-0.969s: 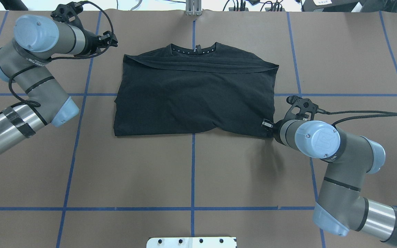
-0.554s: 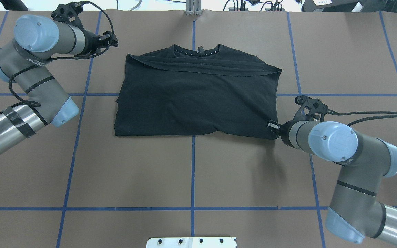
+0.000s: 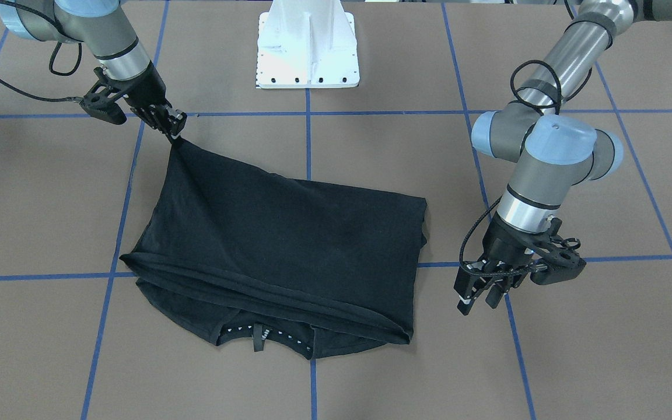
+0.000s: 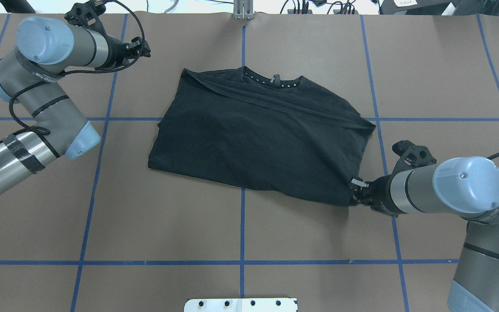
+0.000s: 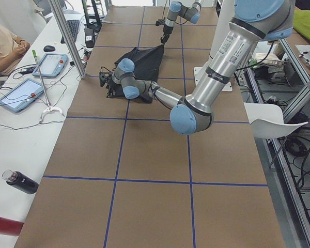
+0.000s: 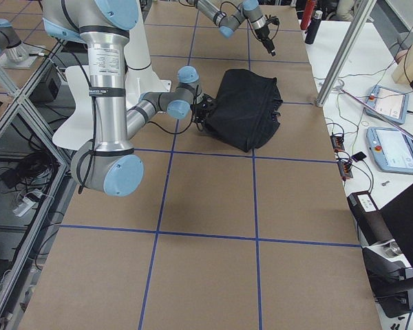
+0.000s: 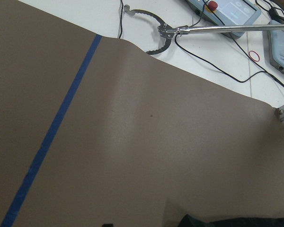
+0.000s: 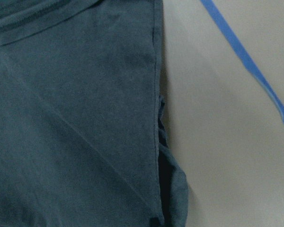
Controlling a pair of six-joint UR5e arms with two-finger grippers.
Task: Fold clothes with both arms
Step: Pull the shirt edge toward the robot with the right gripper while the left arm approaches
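The front-facing view shows the right gripper (image 3: 175,133) clamped on a corner of the black T-shirt (image 3: 289,245), mid-frame, and the left gripper (image 3: 477,297) with fingers apart over bare table (image 3: 604,350). Since earlier, the shirt has been dragged askew toward lower right overhead.

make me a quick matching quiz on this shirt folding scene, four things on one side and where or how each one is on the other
Things:
1. right claw
2. left claw
3. T-shirt
4. white pedestal base

States:
A. folded, lying skewed across the blue tape lines
B. open, off the cloth, above the table beside the shirt
C. at the table edge on the robot's side, between the two arms
D. shut on a shirt corner, pulling it taut

Pairs: 1-D, 2-B, 3-A, 4-C
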